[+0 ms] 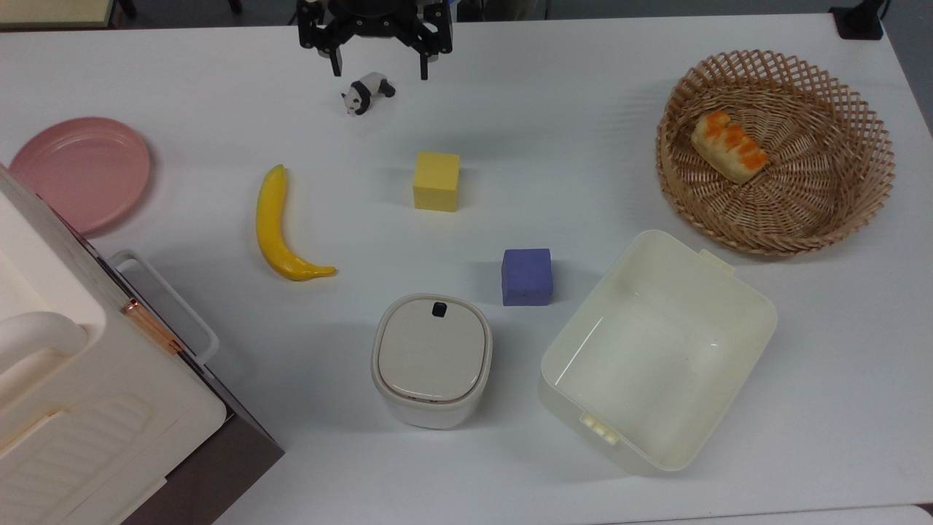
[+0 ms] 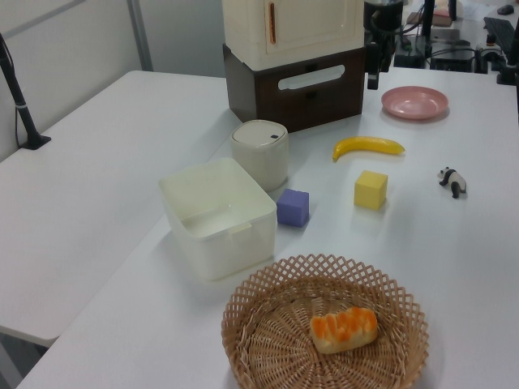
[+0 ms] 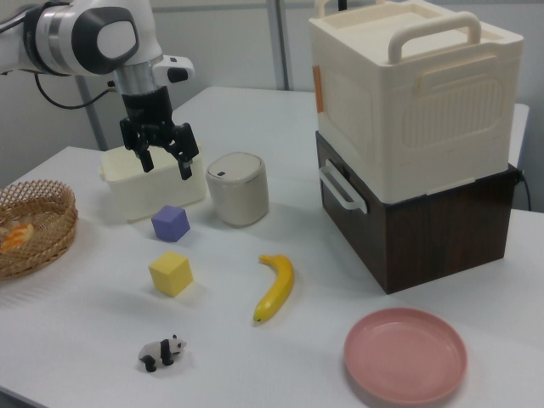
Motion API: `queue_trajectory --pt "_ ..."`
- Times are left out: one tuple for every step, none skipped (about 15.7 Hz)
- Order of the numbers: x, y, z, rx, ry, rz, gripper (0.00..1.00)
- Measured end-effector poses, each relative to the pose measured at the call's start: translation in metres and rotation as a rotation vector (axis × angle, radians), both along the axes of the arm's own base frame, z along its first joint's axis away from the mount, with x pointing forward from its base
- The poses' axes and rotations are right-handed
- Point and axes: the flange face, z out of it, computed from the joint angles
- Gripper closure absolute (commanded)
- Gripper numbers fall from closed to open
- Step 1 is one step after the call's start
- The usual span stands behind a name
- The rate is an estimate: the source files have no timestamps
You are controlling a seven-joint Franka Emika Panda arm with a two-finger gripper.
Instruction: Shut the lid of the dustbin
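The lid (image 1: pixel 431 348) lies flat and shut on the bin (image 1: pixel 431 362), which stands between the banana (image 1: pixel 280 226) and the tub (image 1: pixel 656 348). The claw (image 1: pixel 377 64) hangs far from it with fingers spread wide, holding nothing, over the panda (image 1: pixel 367 92). The right view shows the arm (image 3: pixel 98 38). The table (image 1: pixel 583 146) is white.

Yellow banana (image 1: pixel 280 230) lying on white table (image 1: pixel 583 109); yellow block (image 1: pixel 436 181) and purple block (image 1: pixel 526 276) sitting apart; toy panda (image 1: pixel 367 92) standing near far edge; bread (image 1: pixel 729 146) resting in wicker basket (image 1: pixel 860 182); cream tub (image 1: pixel 656 350) sitting open; pink plate (image 1: pixel 79 171) lying beside big drawer box (image 1: pixel 80 408).
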Motion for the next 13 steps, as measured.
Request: queue_trajectory --pt "-0.0011 0.0005 -0.0004 -0.008 0.007 0.003 0.0" --pt "-0.0021 0.0018 -0.0009 -0.014 0.015 0.007 0.0" --pt "-0.0027 0.0032 -0.0016 -0.018 0.02 0.01 0.0" --pt "-0.0029 0.0043 -0.0022 -0.019 0.021 0.013 0.0" --pt "-0.003 0.0049 -0.0027 -0.019 0.022 0.014 0.0" --pt "-0.0031 0.005 -0.003 -0.019 0.023 0.014 0.0" --pt "-0.0031 0.0048 -0.0032 -0.019 0.024 0.014 0.0" --pt "-0.0031 0.0044 -0.0035 -0.019 0.024 0.013 0.0" --pt "-0.0031 0.0042 -0.0037 -0.019 0.024 0.013 0.0" --pt "-0.0032 0.0041 -0.0038 -0.019 0.025 0.012 0.0" --pt "-0.0032 0.0041 -0.0039 -0.019 0.025 0.012 0.0" --pt "-0.0032 0.0041 -0.004 -0.019 0.025 0.012 0.0" --pt "-0.0032 0.0041 -0.0041 -0.019 0.025 0.012 0.0"
